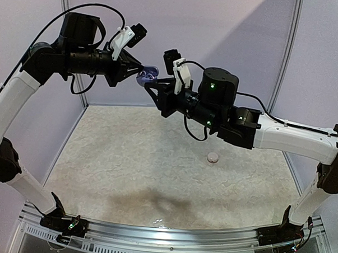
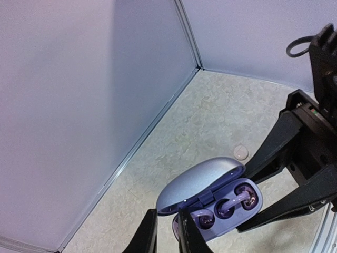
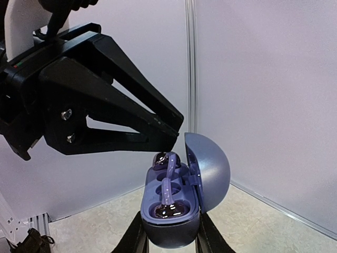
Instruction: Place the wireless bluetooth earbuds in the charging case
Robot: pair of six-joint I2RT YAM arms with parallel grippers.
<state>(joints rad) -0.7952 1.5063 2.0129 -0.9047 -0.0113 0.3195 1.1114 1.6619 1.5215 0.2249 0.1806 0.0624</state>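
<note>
My right gripper (image 3: 171, 236) is shut on the base of an open blue-purple charging case (image 3: 171, 224) and holds it high above the table; the case also shows in the top view (image 1: 148, 76). The lid (image 3: 210, 171) stands open. One purple earbud (image 3: 168, 203) with a glossy dark bulb sits in the near slot. A second earbud (image 3: 164, 158) sits raised at the far slot. My left gripper (image 2: 166, 213) has its fingers almost together with floor and the end of the case showing between them. One fingertip (image 2: 184, 224) rests against that far earbud (image 2: 204, 218).
A small whitish round piece (image 1: 212, 157) lies on the speckled table (image 1: 128, 164) right of centre; it also shows in the left wrist view (image 2: 240, 152). White walls close in the back and both sides. The arms meet high near the back wall.
</note>
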